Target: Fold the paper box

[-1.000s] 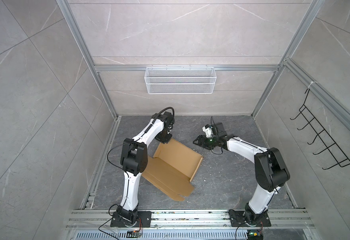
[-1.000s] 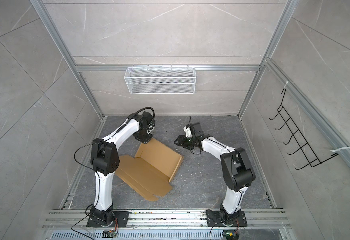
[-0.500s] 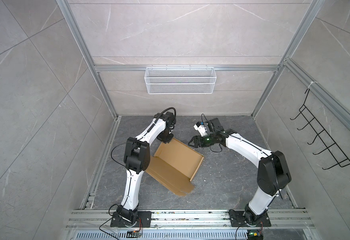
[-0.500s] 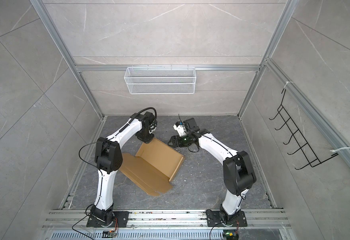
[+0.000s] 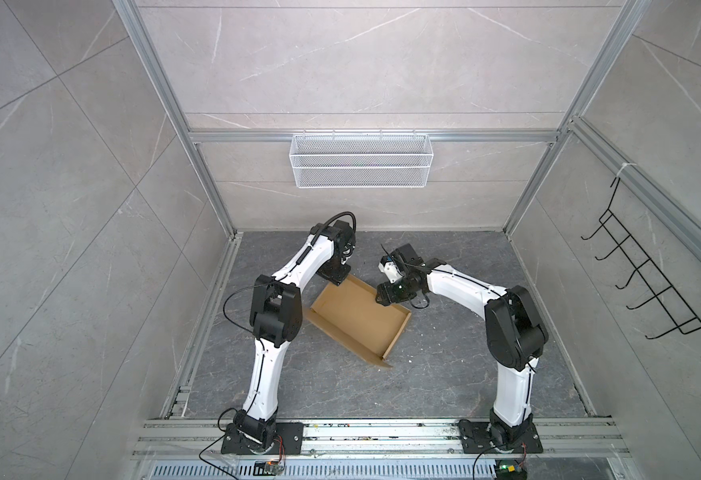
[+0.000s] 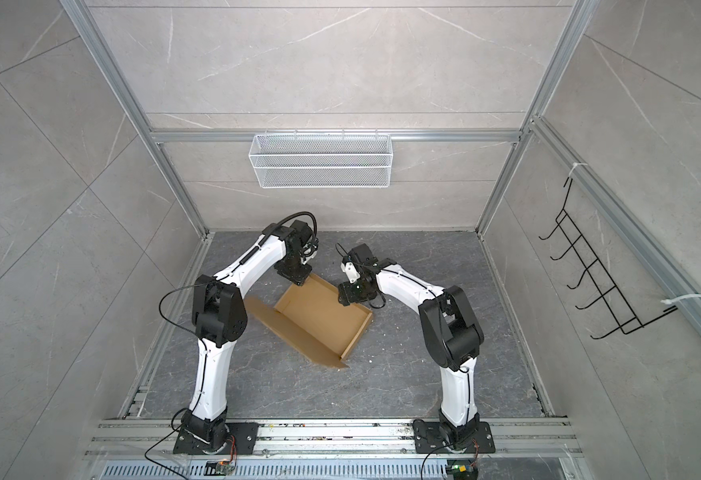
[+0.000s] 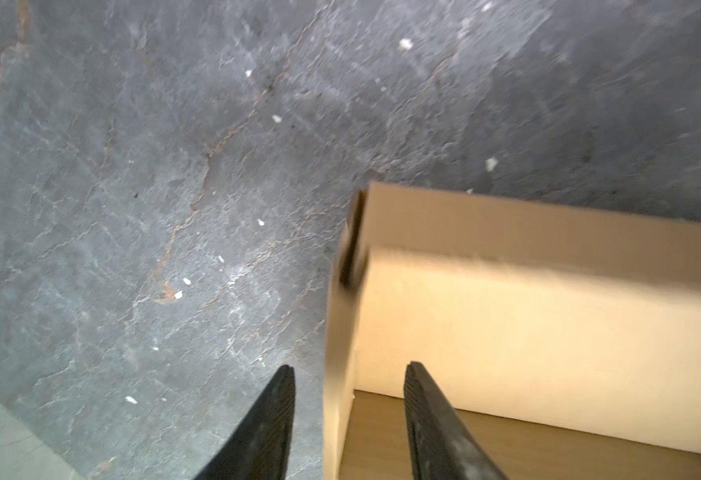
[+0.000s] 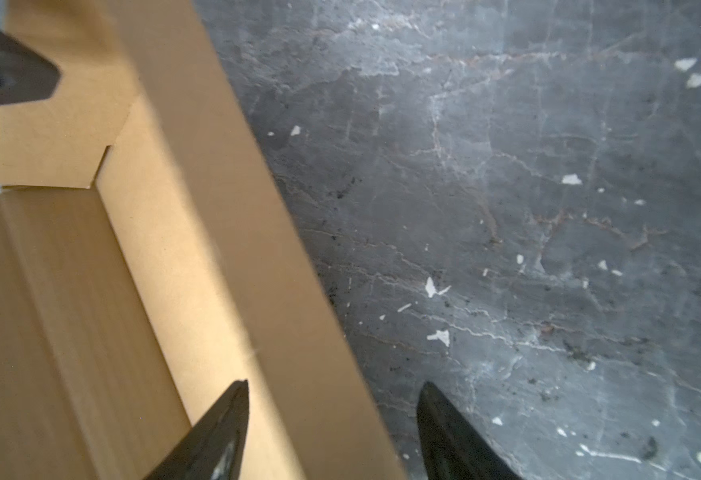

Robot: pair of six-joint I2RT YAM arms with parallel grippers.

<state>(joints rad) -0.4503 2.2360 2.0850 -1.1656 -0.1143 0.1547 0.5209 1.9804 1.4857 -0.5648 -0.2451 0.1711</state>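
The paper box (image 5: 353, 316) (image 6: 319, 316) is brown cardboard and lies mid-floor with its far and right walls raised. A panel (image 6: 265, 316) on the left arm's side is tilted up off the floor. My left gripper (image 5: 337, 279) (image 7: 348, 368) is at the box's far-left corner, open. Its fingers straddle a side wall (image 7: 336, 332) with a gap on each side. My right gripper (image 5: 384, 299) (image 8: 334, 386) stands open astride the far wall (image 8: 298, 353), one finger inside the box and one over the floor. A left fingertip (image 8: 12, 79) shows in the right wrist view.
A white wire mesh basket (image 5: 361, 166) hangs on the back wall. A black wire hook rack (image 5: 647, 282) is on the right wall. Aluminium rails (image 5: 382, 432) run along the front by both arm bases. Small white scraps (image 8: 436, 286) dot the grey stone floor.
My right gripper has moved left and down onto the box's far wall. My left gripper has opened at the box's far-left corner. The box has shifted slightly.
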